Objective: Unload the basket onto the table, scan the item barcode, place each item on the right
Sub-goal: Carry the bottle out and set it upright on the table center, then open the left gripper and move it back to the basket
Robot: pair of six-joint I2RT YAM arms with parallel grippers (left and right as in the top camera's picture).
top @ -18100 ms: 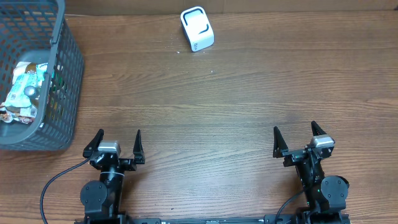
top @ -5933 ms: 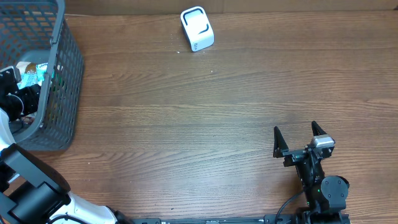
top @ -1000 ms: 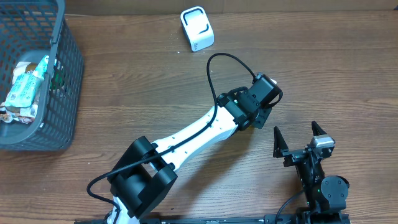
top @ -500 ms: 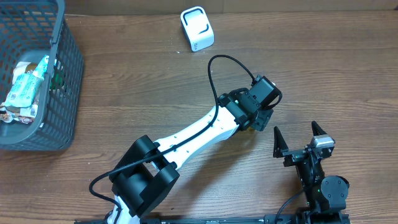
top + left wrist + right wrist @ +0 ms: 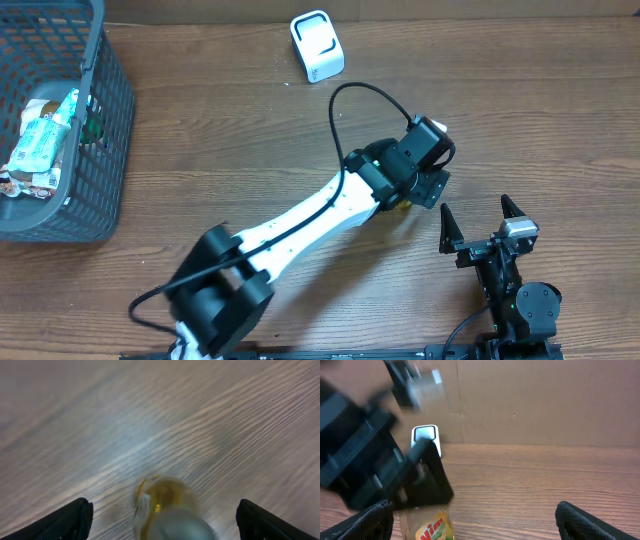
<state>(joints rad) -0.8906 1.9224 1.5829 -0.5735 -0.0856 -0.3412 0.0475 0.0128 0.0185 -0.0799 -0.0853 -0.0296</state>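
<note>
Containers: one grey mesh basket [image 5: 108, 110] sits at the far left corner of the table [image 5: 250, 150], cut off by the frame on its left and top. It holds several pale packets [image 5: 38, 145] piled together. A green item [image 5: 92, 128] shows through the mesh, and its kind cannot be determined.

Task item: the bottle [image 5: 434, 527], with a yellow label, stands upright on the table right of centre, about midway between the near and far edges. It sits directly below the left gripper [image 5: 164, 507].

End effectors: the left gripper's jaws are spread wide on either side of the bottle and clear of it. The right gripper [image 5: 474, 217] is parked at the near edge with jaws fully spread and nothing between them.

Scanner: the white scanner [image 5: 317, 46] stands near the far edge, well apart from the bottle.

Limited visibility: from overhead the left arm covers most of the bottle. The left wrist view is blurred. In the right wrist view the bottle is cut off at the lower frame edge and the label text is unreadable.
</note>
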